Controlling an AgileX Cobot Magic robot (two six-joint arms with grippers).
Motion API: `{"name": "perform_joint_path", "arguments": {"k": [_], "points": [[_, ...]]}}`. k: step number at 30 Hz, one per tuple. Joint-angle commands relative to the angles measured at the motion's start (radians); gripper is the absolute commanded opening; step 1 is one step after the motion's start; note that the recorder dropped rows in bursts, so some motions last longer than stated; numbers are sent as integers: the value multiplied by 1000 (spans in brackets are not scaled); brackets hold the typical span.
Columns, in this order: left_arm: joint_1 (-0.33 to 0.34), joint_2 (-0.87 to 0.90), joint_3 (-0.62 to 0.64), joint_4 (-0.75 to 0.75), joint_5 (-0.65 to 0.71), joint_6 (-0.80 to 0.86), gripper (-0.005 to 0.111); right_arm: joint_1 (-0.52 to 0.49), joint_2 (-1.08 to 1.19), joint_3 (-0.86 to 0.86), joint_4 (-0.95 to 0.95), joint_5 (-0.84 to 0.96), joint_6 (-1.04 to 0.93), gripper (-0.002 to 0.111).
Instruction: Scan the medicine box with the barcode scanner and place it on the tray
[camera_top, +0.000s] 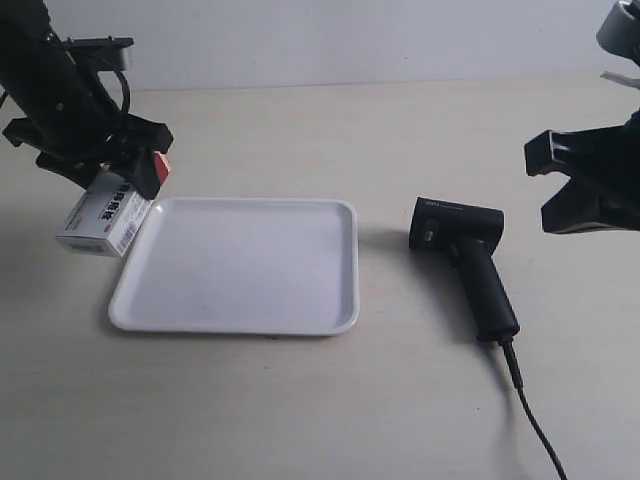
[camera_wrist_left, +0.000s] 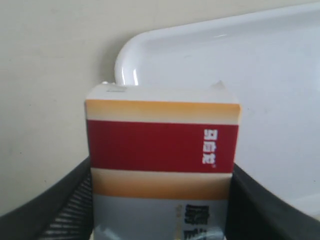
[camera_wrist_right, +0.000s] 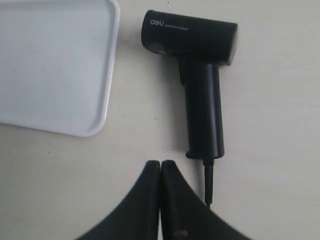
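Note:
The medicine box (camera_top: 108, 213), white with a red and tan band (camera_wrist_left: 160, 145), hangs tilted at the tray's left corner, held in my left gripper (camera_top: 125, 180), which is shut on it. Black fingers (camera_wrist_left: 260, 205) press the carton's two sides. The white rectangular tray (camera_top: 240, 265) lies flat in the middle of the table, its rim (camera_wrist_left: 131, 47) just beyond the box. The black barcode scanner (camera_top: 465, 250) lies on its side right of the tray, cable trailing toward the front. My right gripper (camera_wrist_right: 161, 165) is shut on nothing, above the table near the scanner's handle end (camera_wrist_right: 204, 150).
The scanner's thin black cable (camera_top: 535, 425) runs to the table's front right. The tray's corner (camera_wrist_right: 95, 127) lies near the scanner head (camera_wrist_right: 187, 37). Bare beige tabletop (camera_top: 350, 130) stretches behind the tray.

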Motion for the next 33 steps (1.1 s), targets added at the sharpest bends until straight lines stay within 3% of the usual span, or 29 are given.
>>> {"name": "perform_joint_path", "arguments": {"k": [1, 5, 7, 12, 15, 27, 33], "points": [[-5, -13, -18, 13, 37, -49, 0, 3, 5, -7, -5, -87, 3, 0], [-14, -13, -18, -27, 41, -47, 0, 3, 51, -8, -48, -162, 3, 5], [-20, -13, -18, -27, 39, -44, 0, 3, 99, -8, -57, -144, 3, 15], [-26, -13, -18, -34, 36, -27, 0, 3, 189, -20, -47, -139, 3, 55], [-26, -13, -18, -39, 29, -25, 0, 3, 212, -36, -31, -139, 3, 70], [-26, -13, -18, -90, 19, 23, 0, 3, 396, -192, 11, -27, 10, 73], [-26, -13, -18, -90, 12, 23, 0, 3, 456, -197, -73, -26, 155, 73]]}}
